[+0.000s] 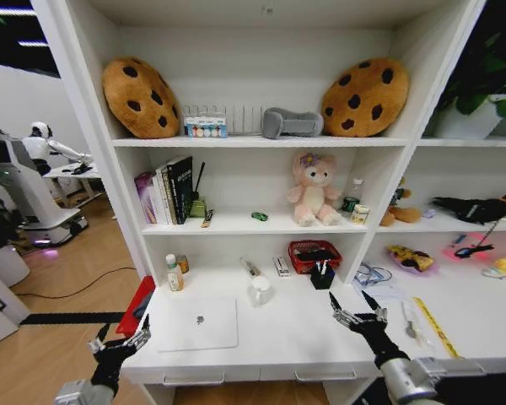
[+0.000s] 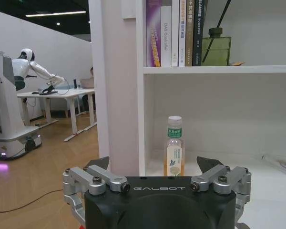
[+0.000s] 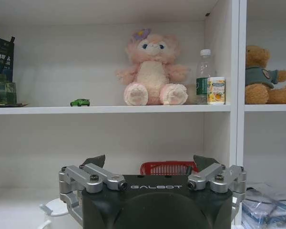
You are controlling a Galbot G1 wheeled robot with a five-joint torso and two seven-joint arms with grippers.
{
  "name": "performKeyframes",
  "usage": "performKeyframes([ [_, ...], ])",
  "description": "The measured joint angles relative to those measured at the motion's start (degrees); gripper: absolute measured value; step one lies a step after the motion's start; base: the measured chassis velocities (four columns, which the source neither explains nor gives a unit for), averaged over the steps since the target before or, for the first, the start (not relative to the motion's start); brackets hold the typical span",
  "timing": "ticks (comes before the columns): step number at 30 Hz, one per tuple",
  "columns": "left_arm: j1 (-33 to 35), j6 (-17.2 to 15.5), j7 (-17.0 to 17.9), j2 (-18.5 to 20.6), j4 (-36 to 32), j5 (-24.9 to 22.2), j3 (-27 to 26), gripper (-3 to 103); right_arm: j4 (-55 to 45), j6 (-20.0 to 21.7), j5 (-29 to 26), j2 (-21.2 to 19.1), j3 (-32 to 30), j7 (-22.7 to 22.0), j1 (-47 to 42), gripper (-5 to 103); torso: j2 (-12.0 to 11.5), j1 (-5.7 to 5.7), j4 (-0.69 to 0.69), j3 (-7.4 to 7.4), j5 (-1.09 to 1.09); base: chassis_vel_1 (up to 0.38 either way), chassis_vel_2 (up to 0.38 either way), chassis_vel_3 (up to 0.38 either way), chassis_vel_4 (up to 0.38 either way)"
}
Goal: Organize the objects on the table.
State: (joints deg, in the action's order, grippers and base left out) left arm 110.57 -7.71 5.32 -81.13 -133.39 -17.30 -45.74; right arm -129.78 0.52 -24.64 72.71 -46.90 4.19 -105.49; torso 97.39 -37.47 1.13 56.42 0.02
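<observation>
— Laptop [image 1: 198, 323] first: where do we have it?
— Lid shut, lying flat on the white table [image 1: 278, 350], near the front edge and toward our left side. A small bottle [image 1: 174, 273] stands behind it, close to the shelving upright.
— And our left gripper [image 1: 118, 342]?
— It hangs just off the table's left front corner, beside the laptop but not touching it. The fingers are spread apart and hold nothing.
— Our right gripper [image 1: 355, 314]?
— Over the table's front right part, well apart from the laptop. Its fingers are spread too, with nothing between them.
— The green toy car [image 3: 80, 102]?
— Up on the middle shelf, to the left of the pink plush toy [image 3: 153, 68], with a clear gap between them.
— What else sits on the table?
— A red basket [image 1: 314, 255] stands at the back by the divider, and a white cup [image 1: 261, 288] is behind the laptop's right corner.
</observation>
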Motion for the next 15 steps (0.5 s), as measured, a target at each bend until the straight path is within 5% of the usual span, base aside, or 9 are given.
performKeyframes([
  [15, 0.0, 0.0, 0.0, 0.0, 0.0, 0.0, 0.0, 100, 0.0, 0.0, 0.0, 0.0, 0.0, 0.0, 0.0, 100, 0.0, 0.0, -0.01, 0.0, -0.02, 0.146, -0.154, -0.157, 0.151],
])
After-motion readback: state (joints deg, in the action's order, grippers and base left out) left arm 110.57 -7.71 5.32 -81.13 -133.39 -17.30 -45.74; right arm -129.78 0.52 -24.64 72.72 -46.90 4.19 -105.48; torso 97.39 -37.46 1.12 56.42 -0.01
